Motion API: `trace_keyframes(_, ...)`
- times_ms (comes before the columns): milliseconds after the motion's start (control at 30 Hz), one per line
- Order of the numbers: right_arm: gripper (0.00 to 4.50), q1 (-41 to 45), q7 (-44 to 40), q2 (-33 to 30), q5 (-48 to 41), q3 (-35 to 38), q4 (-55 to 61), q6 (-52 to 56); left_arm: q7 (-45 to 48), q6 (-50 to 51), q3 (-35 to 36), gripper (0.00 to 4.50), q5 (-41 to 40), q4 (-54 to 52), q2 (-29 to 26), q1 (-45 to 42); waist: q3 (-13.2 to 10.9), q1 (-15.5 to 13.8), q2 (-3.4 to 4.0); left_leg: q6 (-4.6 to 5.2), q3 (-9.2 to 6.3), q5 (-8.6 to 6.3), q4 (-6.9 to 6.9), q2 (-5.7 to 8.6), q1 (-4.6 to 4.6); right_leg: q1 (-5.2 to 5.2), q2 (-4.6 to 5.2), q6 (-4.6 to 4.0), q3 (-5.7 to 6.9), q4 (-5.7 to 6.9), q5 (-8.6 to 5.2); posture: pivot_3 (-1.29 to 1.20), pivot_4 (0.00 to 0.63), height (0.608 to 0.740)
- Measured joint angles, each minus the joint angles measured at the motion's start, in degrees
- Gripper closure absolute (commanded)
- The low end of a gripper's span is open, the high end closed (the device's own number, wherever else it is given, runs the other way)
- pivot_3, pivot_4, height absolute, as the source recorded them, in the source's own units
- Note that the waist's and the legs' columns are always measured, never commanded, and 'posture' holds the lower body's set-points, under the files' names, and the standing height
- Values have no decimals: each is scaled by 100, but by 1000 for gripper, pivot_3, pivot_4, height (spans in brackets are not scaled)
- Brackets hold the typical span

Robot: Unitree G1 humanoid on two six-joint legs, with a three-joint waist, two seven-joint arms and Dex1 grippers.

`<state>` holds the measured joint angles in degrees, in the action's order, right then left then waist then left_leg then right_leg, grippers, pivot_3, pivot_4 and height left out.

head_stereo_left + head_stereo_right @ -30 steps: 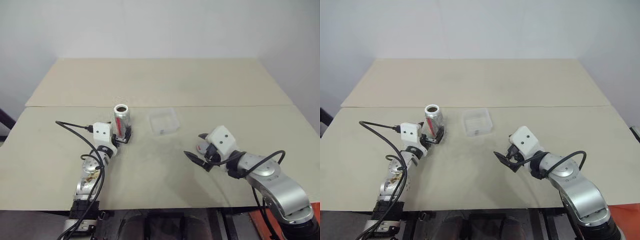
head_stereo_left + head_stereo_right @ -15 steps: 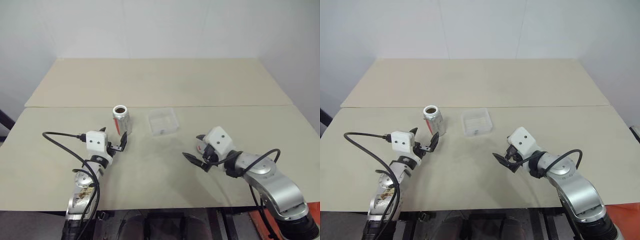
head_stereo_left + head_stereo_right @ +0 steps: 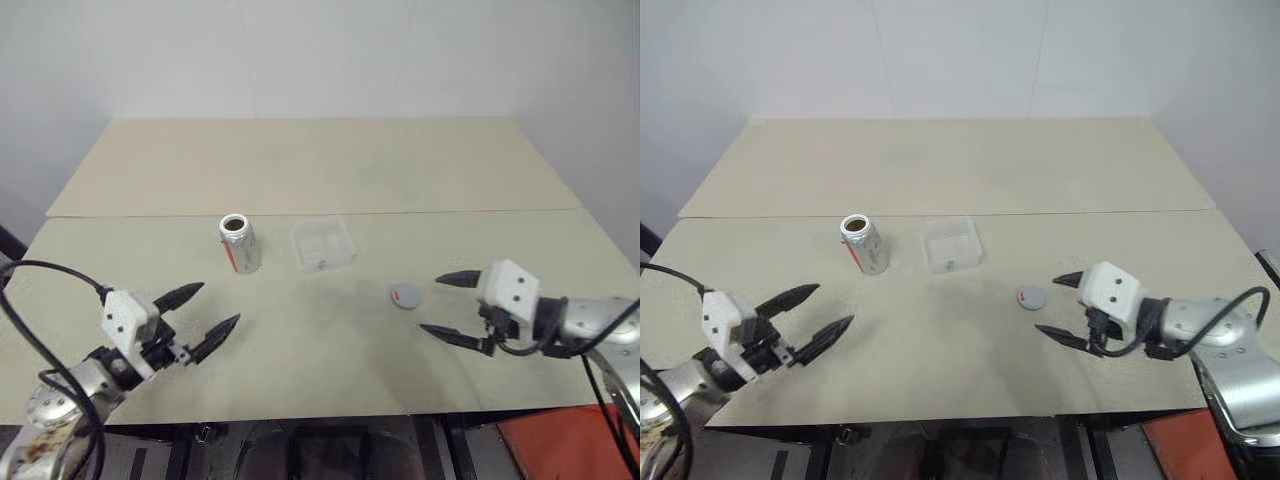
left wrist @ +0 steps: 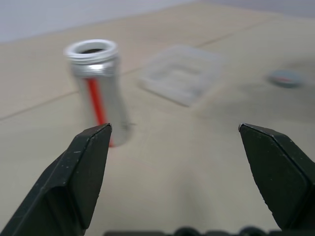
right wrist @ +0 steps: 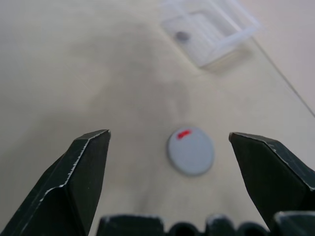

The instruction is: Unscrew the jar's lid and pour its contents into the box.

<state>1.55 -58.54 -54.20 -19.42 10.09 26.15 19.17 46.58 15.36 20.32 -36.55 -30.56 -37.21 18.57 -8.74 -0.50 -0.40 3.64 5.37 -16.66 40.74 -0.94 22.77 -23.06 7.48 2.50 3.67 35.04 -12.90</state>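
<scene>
With the lid (image 3: 405,296) already laid on the desk (image 3: 320,350) at centre right and both grippers' fingers spread wide and empty, the open jar (image 3: 240,243), upright left of the box (image 3: 323,243), is best gripped mid-body and tipped slowly over the box.

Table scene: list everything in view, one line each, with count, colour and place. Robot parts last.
jar: one, silvery-grey with red and white label, upright and uncapped, left of the box.
box: one, clear whitish plastic, mid-table right of the jar; a small dark bit lies inside.
lid: one, grey with red mark, flat on the table, right of and nearer than the box.
table: one, beige, two boards with a seam.
left pincer: one, black fingers, open, empty, near the table's front-left edge.
right pincer: one, black fingers, open, empty, right of the lid.
</scene>
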Motion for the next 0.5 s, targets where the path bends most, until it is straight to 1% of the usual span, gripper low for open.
trace_keyframes(67,0,-76,-139,-25,-2,101,-81,-125,465,-16,38,8,-140,9,-226,86,0,-3,1,0,2,0,0,0,-2,-1,0,0,-3,3,0,0,150,740)
trace_keyframes(133,0,-191,-178,-32,4,235,-79,-190,683,-67,24,8,-116,34,-321,16,4,-23,6,0,1,0,0,3,-3,1,0,-1,-3,3,0,0,150,740)
trace_keyframes(233,0,-632,-398,-137,13,452,-31,-364,800,-133,-145,8,-22,211,-306,-208,5,-67,8,2,0,-2,0,6,-1,3,0,0,-2,-1,0,0,150,740)
trace_keyframes(400,0,-1046,-471,-190,11,944,117,-376,866,-287,-689,8,502,628,-297,-536,5,-29,8,2,4,-1,-1,6,-2,3,-1,0,-4,-1,1,0,150,740)
trace_keyframes(500,0,-1245,-444,-189,4,1217,335,-259,930,-235,-815,8,483,665,-282,-676,5,-15,8,2,3,-2,-1,1,-2,2,-1,0,-6,0,1,0,150,740)
